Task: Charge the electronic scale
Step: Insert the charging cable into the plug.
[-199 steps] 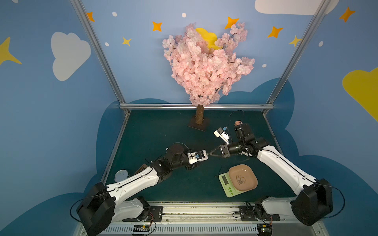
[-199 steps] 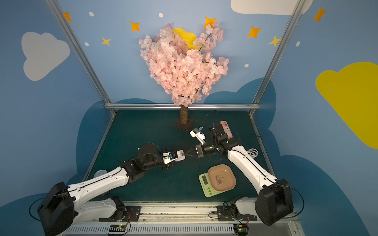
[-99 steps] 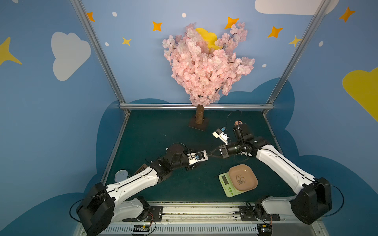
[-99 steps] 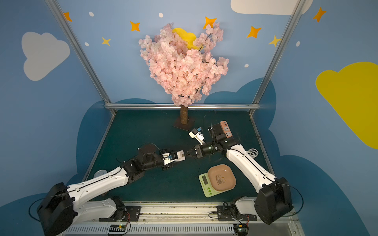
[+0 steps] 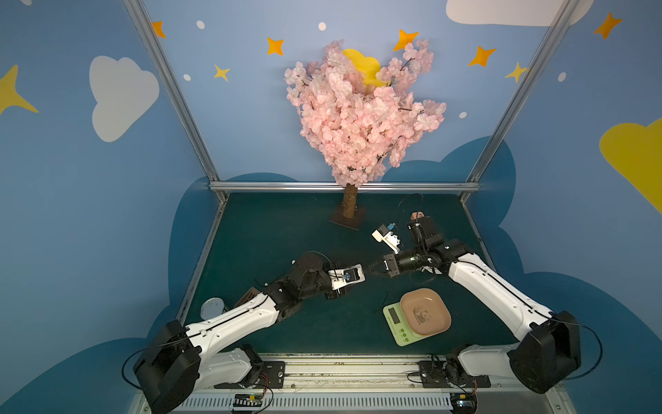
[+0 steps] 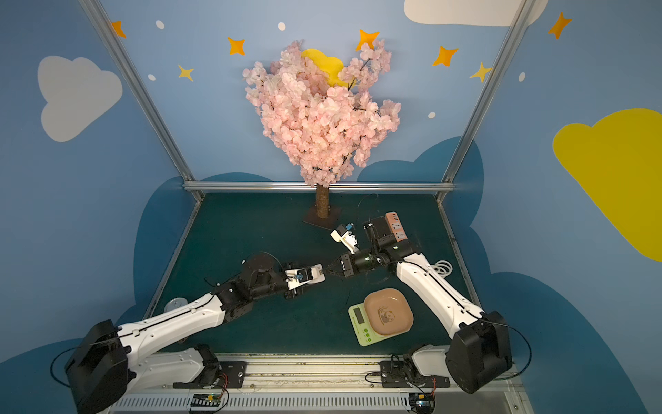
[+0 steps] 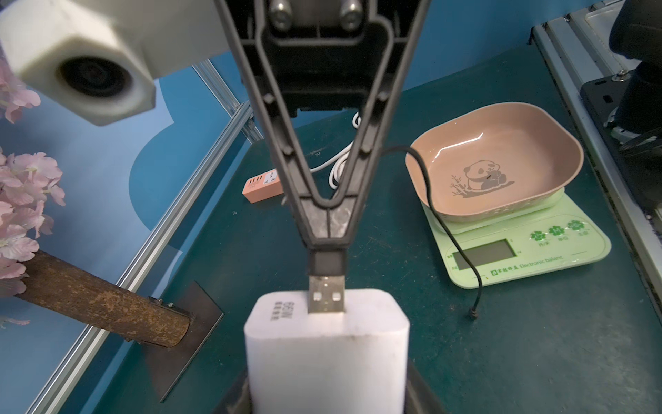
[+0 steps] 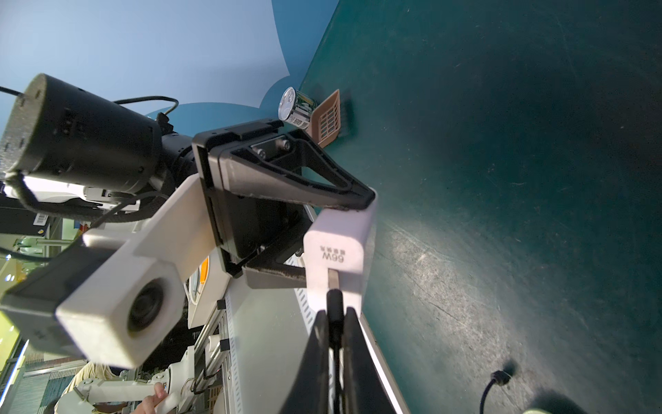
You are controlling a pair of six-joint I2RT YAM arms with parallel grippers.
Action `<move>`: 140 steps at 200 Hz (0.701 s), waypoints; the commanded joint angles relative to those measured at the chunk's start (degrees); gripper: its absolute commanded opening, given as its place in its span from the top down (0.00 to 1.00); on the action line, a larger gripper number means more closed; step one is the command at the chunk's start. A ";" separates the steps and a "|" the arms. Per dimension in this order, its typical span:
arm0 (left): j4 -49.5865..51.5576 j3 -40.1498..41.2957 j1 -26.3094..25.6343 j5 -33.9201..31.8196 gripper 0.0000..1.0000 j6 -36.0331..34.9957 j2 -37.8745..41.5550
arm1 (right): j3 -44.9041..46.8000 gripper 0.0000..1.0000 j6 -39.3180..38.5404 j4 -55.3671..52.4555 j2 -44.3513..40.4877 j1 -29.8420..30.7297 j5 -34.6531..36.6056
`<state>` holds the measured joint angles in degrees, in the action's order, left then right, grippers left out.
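**A:** Reading labels. The white charger block (image 7: 326,351) is showing "66W" beside its port, and this is legible only in the two wrist views. The electronic scale (image 7: 559,251) is carrying "Electronic balance" under its grey window. The pinkish tray (image 7: 494,154) on top is showing a panda print.

**B:** Jaws?

**A:** On the left gripper (image 8: 335,239) the jaws are grasping the charger block by its sides. On the right gripper (image 7: 327,233) the jaws are clenching the black USB plug (image 7: 326,267). Its metal end is entering the charger port, with part of the metal showing outside. Both are hanging above mid-worktop.

**B:** Scale position?

**A:** It is lying flat on the worktop (image 5: 286,233), front right, near the front rail and apart from both grippers. The black cable (image 7: 430,200) is looping past the tray. Its loose end is sitting just beside the scale's window side, and I cannot tell whether it is touching the worktop.

**B:** Room?

**A:** Open green surface is stretching from the jaws to the left rail and back to the tree base (image 5: 345,218).

**B:** View differences?

**A:** The orange power strip (image 6: 394,225) is showing its socket face in a top view, behind the right arm. The right wrist view is showing a can (image 8: 295,107) with a barcode label and a brown slotted piece (image 8: 327,120) at the worktop's edge.
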<state>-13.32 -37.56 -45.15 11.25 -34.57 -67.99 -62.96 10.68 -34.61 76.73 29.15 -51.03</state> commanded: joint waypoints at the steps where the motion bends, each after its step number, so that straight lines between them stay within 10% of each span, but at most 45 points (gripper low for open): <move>1: -2.00 -0.61 -0.47 -1.10 0.66 -0.90 0.48 | -1.87 1.00 0.48 -1.55 0.63 0.47 2.19; 140: -2.47 -3.23 -2.87 -7.64 0.65 -3.93 -3.38 | -3.09 1.00 3.05 -0.76 2.99 2.77 8.66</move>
<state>-12.49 -38.59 -47.42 3.97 -37.80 -71.37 -64.62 12.25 -36.23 78.83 31.20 -43.38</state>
